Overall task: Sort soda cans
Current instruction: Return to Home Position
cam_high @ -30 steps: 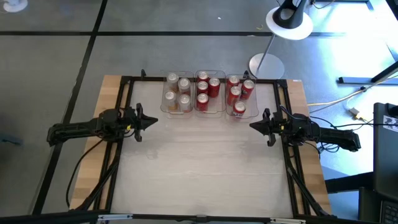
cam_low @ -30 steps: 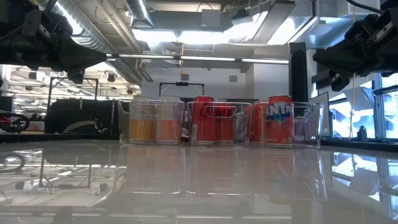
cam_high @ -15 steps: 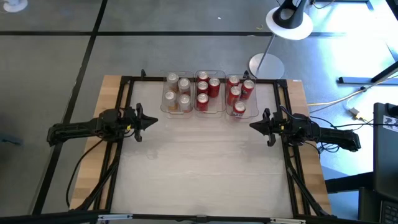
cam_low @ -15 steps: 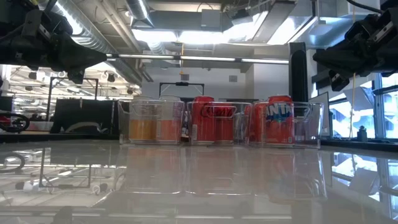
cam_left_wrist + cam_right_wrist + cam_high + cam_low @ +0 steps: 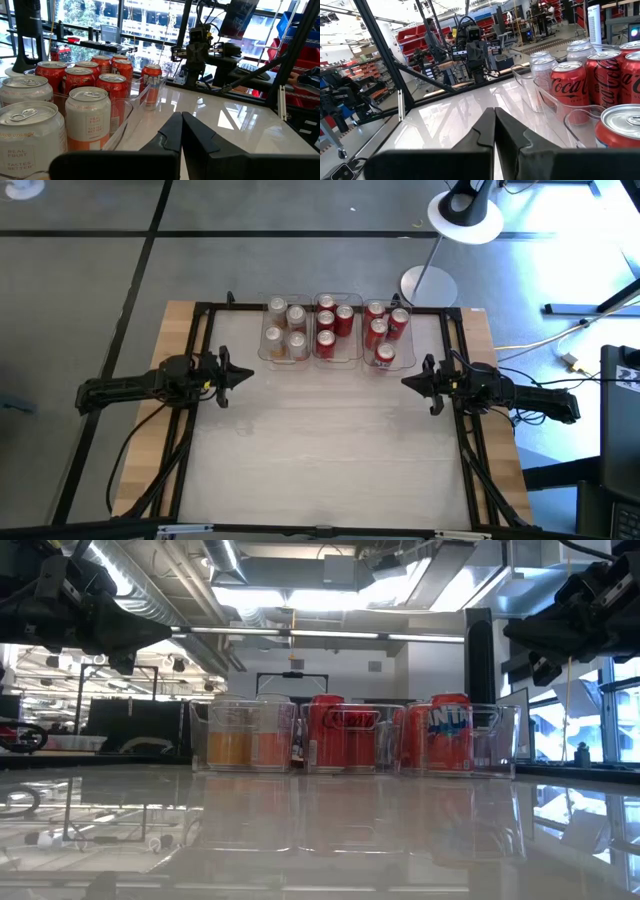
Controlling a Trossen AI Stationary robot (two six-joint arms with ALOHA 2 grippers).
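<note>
Could still clip a bin [image 5: 346,354] and topple cans [image 5: 325,328], all sorted into three bins at the table's [image 5: 320,450] far edge, if swung inward carelessly. Left arm [image 5: 150,388] and right arm [image 5: 510,395] parked level at opposite sides, pointing inward, well apart from bins; both jaws pressed together, empty.

The dark six-joint left arm [image 5: 130,390] is stretched out level along the left side, and its two-finger left gripper [image 5: 243,375] is pointed inward to the right. The dark right arm [image 5: 530,402] is laid out likewise on the right side, with the right gripper [image 5: 408,381] pointed left. The two grippers are kept well apart, facing each other. On each gripper the dark fingers [image 5: 197,132] are pressed together, tips touching.
</note>
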